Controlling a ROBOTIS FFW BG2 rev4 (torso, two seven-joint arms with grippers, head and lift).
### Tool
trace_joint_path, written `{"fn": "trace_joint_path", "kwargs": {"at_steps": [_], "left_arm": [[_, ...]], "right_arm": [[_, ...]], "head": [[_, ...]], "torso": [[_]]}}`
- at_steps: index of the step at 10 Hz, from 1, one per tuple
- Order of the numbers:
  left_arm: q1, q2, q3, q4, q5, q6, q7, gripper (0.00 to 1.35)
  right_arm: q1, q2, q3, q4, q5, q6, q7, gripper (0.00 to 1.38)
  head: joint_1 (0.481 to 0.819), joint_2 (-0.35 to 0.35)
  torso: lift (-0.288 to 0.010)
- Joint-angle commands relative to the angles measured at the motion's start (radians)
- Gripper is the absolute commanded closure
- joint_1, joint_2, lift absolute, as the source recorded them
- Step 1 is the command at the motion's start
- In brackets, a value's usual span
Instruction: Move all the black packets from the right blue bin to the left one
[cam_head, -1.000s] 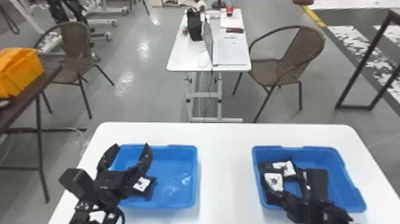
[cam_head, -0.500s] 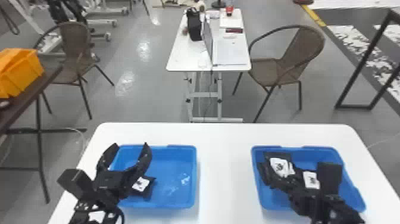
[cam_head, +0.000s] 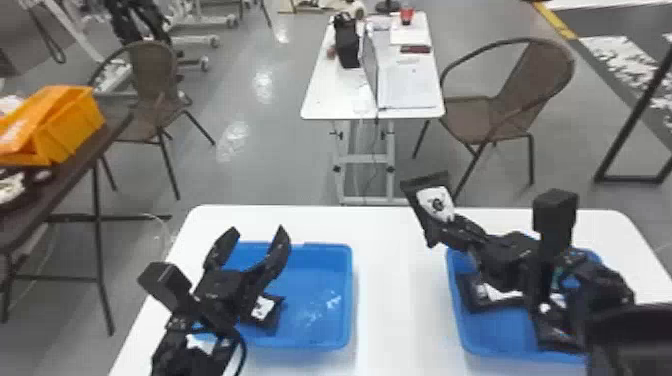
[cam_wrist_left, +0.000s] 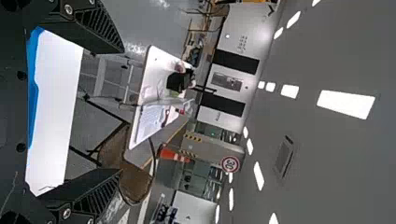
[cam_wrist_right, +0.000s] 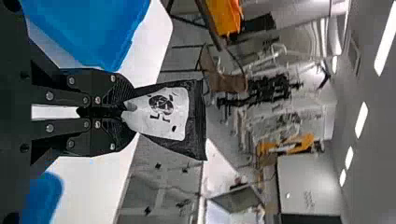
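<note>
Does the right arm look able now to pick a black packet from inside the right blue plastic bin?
Probably not: its black two-finger tool is shut on another black packet with white label.

Lab-like hall: wheeled frames (cam_head: 197, 41), laptop (cam_head: 369, 62) on desk (cam_head: 332, 95), 2 woven chairs (cam_head: 542, 75), traffic cone (cam_wrist_left: 173, 154).

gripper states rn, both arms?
Left gripper: open, empty, over the left blue bin.
Right gripper: closed on a black packet, held up.

Left arm (cam_head: 187, 357) and right arm (cam_head: 597, 287) are showing black, blocky housings (cam_head: 555, 215); dark cable (cam_head: 243, 350) is looping on left; silvery screws (cam_wrist_right: 49, 95) are studding ribbed fingers (cam_wrist_left: 95, 23).
</note>
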Motion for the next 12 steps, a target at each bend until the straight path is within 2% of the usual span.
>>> {"fn": "trace_joint_path", "kwargs": {"at_steps": [1, 3, 5, 7, 9, 12], "left_arm": [[-0.02, -0.003, -0.01, -0.034, 0.049, 0.077, -0.016, 0.12], [-0.06, -0.003, -0.039, -0.057, 0.135, 0.163, -0.054, 0.12], [-0.091, 0.005, -0.085, -0.069, 0.242, 0.19, -0.064, 0.12], [-0.106, 0.012, -0.094, -0.077, 0.254, 0.224, -0.073, 0.12], [-0.115, 0.014, -0.103, -0.077, 0.264, 0.273, -0.074, 0.12], [-0.129, 0.012, -0.111, -0.075, 0.271, 0.298, -0.073, 0.13]], "right_arm": [[-0.071, -0.02, 0.086, 0.029, -0.001, -0.017, 0.015, 1.08], [-0.154, -0.048, 0.215, 0.084, -0.047, -0.041, 0.03, 1.08], [-0.204, -0.055, 0.301, 0.118, -0.083, -0.056, 0.038, 1.08], [-0.236, -0.058, 0.33, 0.148, -0.138, -0.07, 0.038, 1.08], [-0.27, -0.063, 0.371, 0.156, -0.143, -0.076, 0.036, 1.08], [-0.289, -0.057, 0.391, 0.179, -0.164, -0.081, 0.036, 1.08]], "head": [[0.695, 0.138], [0.695, 0.169], [0.695, 0.187], [0.695, 0.192], [0.695, 0.197], [0.695, 0.2]], "torso": [[0.0], [0.0], [0.0], [0.0], [0.0], [0.0]]}}
